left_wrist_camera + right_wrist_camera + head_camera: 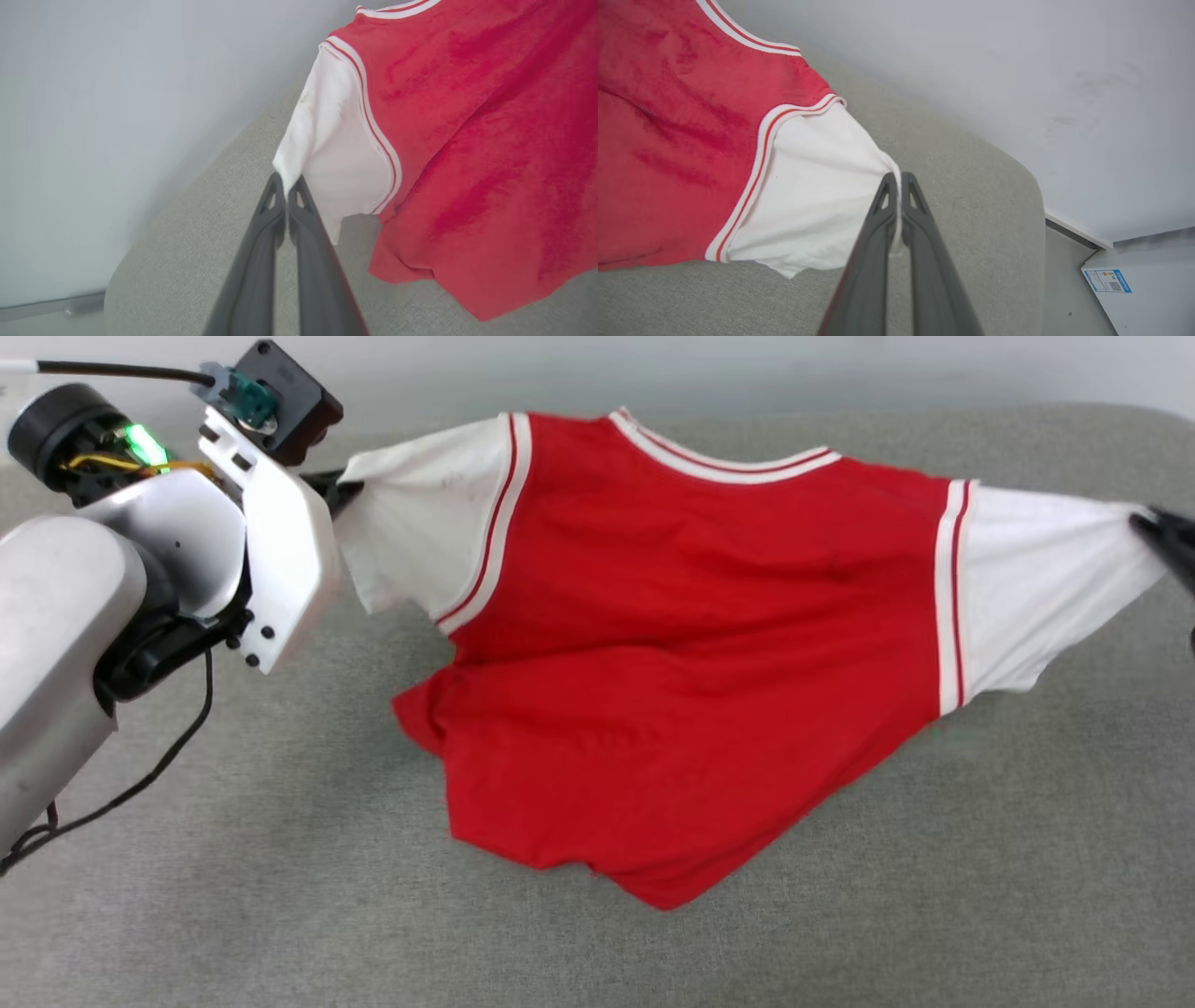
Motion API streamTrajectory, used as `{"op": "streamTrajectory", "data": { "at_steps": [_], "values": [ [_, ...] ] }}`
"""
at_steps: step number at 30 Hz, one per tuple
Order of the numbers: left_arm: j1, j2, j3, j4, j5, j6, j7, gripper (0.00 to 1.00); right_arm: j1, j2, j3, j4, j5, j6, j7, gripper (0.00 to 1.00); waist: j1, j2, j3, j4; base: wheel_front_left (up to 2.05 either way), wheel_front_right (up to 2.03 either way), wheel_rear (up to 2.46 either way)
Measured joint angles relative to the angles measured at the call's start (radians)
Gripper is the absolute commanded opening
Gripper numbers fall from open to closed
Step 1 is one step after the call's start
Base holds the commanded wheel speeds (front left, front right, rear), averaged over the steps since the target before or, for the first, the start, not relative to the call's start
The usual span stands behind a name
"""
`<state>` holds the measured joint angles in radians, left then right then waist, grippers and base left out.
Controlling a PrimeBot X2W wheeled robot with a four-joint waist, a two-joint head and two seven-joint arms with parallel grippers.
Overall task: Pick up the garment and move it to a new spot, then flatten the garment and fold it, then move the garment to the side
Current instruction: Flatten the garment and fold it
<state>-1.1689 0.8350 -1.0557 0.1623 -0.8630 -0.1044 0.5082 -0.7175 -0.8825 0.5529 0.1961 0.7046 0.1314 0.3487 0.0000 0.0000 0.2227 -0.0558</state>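
I hold the shirt (691, 644) up, stretched wide.
Left hand (286, 181) and right hand (899, 179) each pinch a sleeve (327, 154); flattening, folding not done.

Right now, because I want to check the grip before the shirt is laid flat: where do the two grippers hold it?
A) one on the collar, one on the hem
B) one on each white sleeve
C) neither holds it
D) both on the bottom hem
B: the left gripper is shut on the tip of one sleeve and the right gripper on the other sleeve, with the shirt stretched between them.
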Motion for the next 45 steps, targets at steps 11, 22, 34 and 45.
{"op": "streamTrajectory", "data": {
  "at_steps": [11, 22, 34, 45],
  "values": [
    [-0.122, -0.042, 0.086, -0.013, 0.059, 0.046, -0.127, 0.0, -0.063, 0.044, -0.192, -0.125, -0.121, 0.0, 0.062, 0.0, 0.0, 0.0, -0.049, 0.031, 0.0, 0.0, 0.0],
    [-0.364, -0.172, 0.139, 0.196, 0.141, 0.046, -0.212, 0.0, -0.46, 0.153, -0.179, -0.02, -0.276, 0.0, 0.09, 0.0, 0.0001, 0.0, 0.063, 0.035, 0.0, 0.0, 0.0],
    [-0.687, -0.279, 0.21, 0.379, 0.209, 0.029, -0.342, 0.0, -0.924, 0.25, -0.119, 0.223, -0.405, 0.0, -0.021, 0.0, 0.0002, 0.0, 0.227, 0.043, 0.0, 0.0, 0.0],
    [-0.612, -0.315, 0.174, 0.525, 0.172, -0.011, -0.456, 0.0, -0.938, 0.326, 0.034, 0.434, -0.357, 0.0, -0.14, 0.0, 0.0002, 0.0, 0.277, 0.056, 0.0, 0.0, 0.0]
  ]
}}
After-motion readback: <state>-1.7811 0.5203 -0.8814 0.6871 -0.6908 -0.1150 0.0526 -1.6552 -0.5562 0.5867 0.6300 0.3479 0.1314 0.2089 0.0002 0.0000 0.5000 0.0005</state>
